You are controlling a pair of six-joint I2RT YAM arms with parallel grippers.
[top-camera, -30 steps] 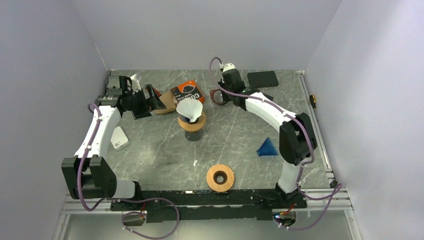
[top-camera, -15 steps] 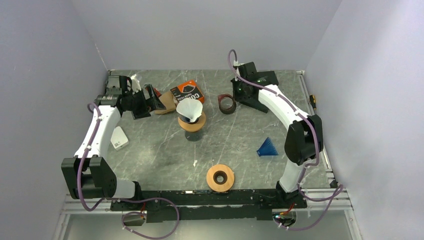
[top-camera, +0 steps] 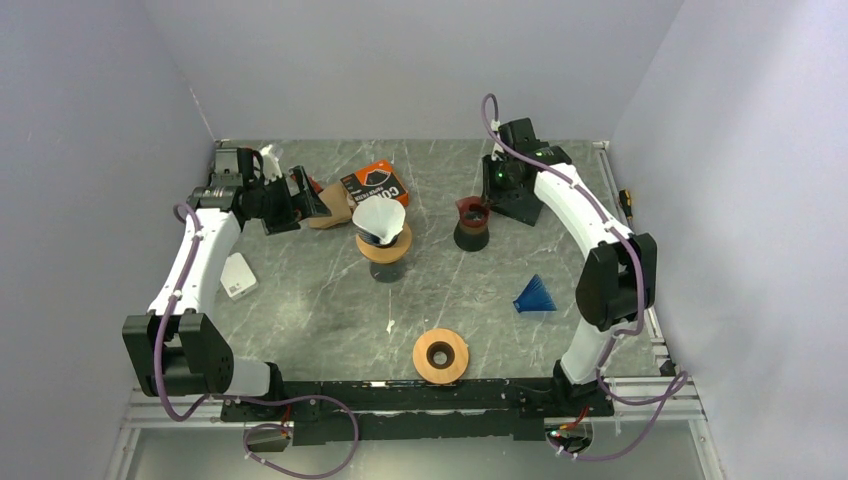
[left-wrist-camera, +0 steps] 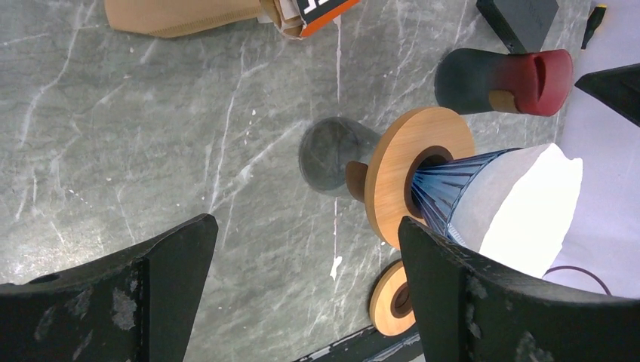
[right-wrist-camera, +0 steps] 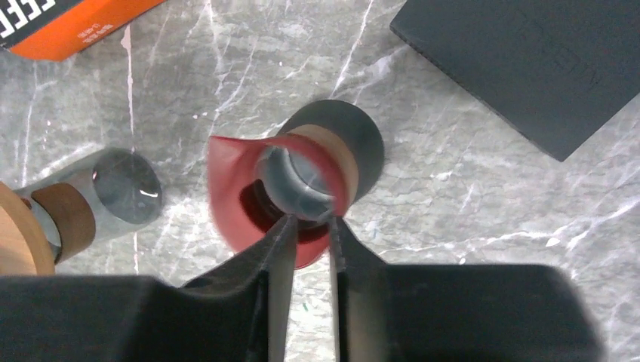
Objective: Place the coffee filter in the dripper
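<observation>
overhead, two wrist close-ups sharing dripper [top-camera: 392, 246]

Marble table [top-camera: 320, 300]: dripper [top-camera: 384, 245], wooden ring [top-camera: 440, 356], blue cone [top-camera: 536, 294], orange box [top-camera: 374, 182].

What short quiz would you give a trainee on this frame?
1. True or false: the white filter sits inside the blue dripper.
2. The left gripper is: A) open and empty; B) shut on the filter; C) shut on the dripper.
3. Short answer: what do the fingertips of the right gripper straddle?
Key: 1 true; 2 A; 3 the rim of the red cup.
</observation>
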